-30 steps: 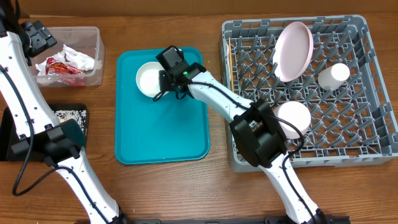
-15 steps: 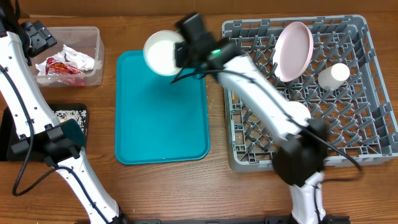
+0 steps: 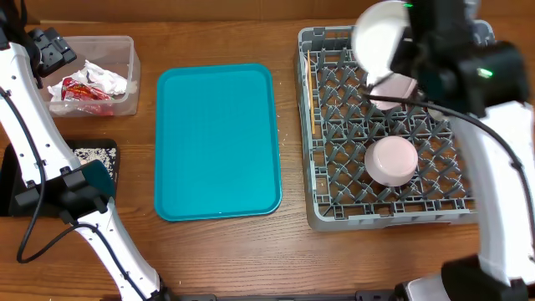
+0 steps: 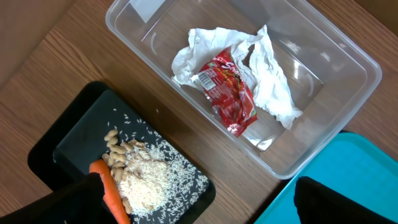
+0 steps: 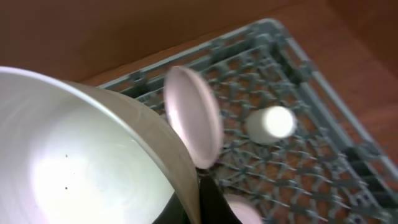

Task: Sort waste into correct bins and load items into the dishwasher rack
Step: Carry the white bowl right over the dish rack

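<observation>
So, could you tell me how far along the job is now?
Done: the red wrapper and napkin lie in the clear tub, carrot and food scraps on the black tray; plate, cup, one bowl and wooden stick sit in the rack. In hand: the right gripper carries the second bowl over the rack. Left: setting it down. I cannot see the fork.

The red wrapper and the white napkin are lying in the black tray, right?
Not quite. The red wrapper and the white napkin lie in the clear tub, not in the black tray. The left wrist view shows it: the black tray holds only the carrot and the grainy scraps.
</observation>
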